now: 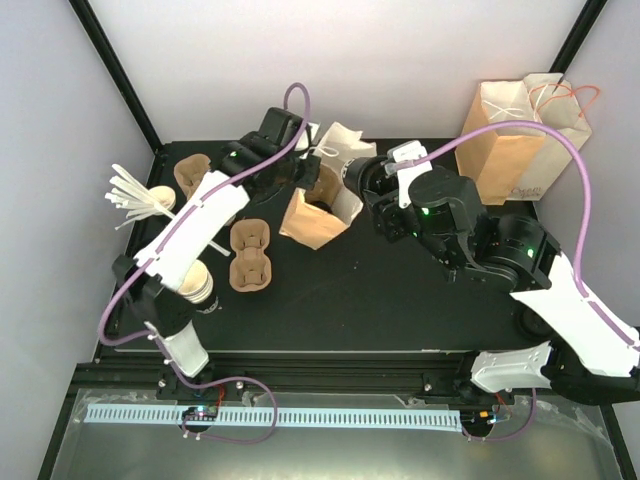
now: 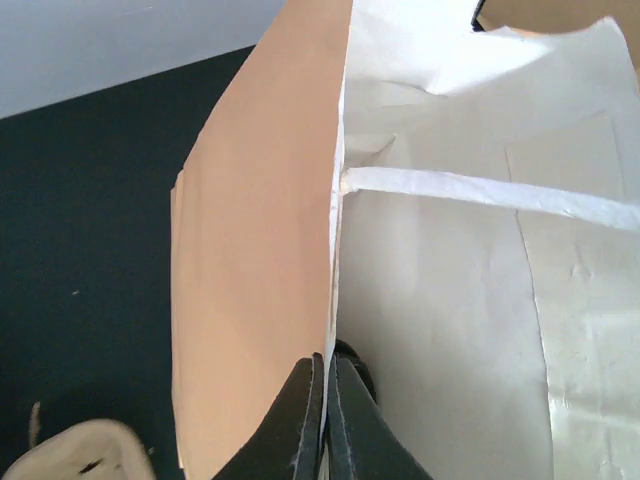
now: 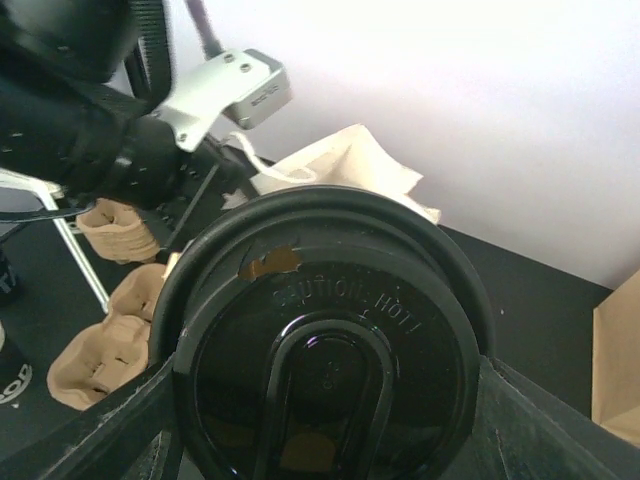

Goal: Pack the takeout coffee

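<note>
The right gripper (image 3: 335, 440) is clamped on the small black-lidded takeout coffee cup (image 3: 330, 320) near the table's far edge. The left gripper (image 2: 325, 420) pinches the open brown paper bag (image 2: 250, 250) by its rim.

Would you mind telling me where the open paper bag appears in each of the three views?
Top external: the open paper bag stands at the table's upper centre.
Left wrist: the bag fills centre and right, its edge pinched by the left gripper.
Right wrist: its white top peeks behind the takeout coffee, upper centre.
Shared landmark: the black table.
</note>
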`<state>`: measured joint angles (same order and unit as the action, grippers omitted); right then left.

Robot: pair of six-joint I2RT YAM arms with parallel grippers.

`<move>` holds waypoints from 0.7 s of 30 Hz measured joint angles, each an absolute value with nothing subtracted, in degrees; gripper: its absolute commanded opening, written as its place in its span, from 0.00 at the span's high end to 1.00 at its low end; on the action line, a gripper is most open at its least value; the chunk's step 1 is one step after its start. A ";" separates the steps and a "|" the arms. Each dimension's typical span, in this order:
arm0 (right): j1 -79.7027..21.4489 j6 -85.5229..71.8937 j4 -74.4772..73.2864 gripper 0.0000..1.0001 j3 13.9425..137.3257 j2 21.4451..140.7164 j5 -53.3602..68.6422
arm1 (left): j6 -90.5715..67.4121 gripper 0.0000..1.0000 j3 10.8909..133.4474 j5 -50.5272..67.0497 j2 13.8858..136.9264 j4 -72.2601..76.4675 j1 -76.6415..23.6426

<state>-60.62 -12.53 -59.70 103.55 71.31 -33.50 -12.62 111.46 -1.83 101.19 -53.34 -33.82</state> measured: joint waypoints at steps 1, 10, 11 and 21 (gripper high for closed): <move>-60.62 -12.58 -60.16 0.48 104.14 71.31 -32.95 | -11.92 0.98 109.65 -1.76 98.91 -53.49 -33.82; -60.62 -12.95 -63.46 0.50 106.06 71.48 -27.99 | -4.03 0.98 92.16 0.58 82.89 -53.15 -34.44; -60.62 -12.91 -63.51 0.50 106.06 71.50 -27.18 | -3.33 0.98 90.89 1.13 81.60 -53.10 -34.61; -60.62 -11.88 -63.16 0.50 101.69 71.46 -15.35 | 1.58 0.98 85.23 5.72 74.37 -51.42 -36.95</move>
